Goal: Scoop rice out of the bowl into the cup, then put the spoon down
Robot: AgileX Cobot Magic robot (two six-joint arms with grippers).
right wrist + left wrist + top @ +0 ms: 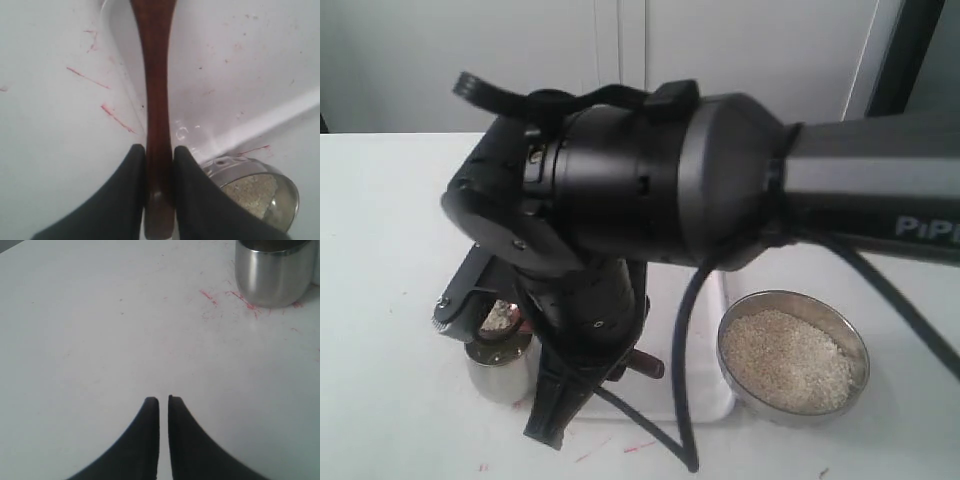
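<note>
And there was the right gripper [159,149], its jaws clamped tight on the dark reddish-brown wooden spoon [156,75], pinching the slim handle from both sides. The handle ran out low over a corner of the flat white rectangular tray [712,395], and to me that looked like the pouring stage, not another scoop. To do it well, I reckoned, the arm wanted to tip the spoon gently until the rice fell into the cup. Then it should part the jaws just enough and lift straight off, so the handle neither rolled nor got dragged along.

Mind the neighbour, too. A steel vessel with grains in it stood just beside the jaw tips, most likely the wide, shallow steel bowl, and one sideways swing could knock it over.

Across the way the left gripper [163,400] hung above the white surface [100,340] with its red scribbles. Its jaws were drawn almost together, a thin slit between them, nothing held, the cup near by. The wide, shallow, shiny steel bowl [795,298] sat to the right of the tray, well apart from the cup, filled a good way up with off-white uncooked rice [785,360].
</note>
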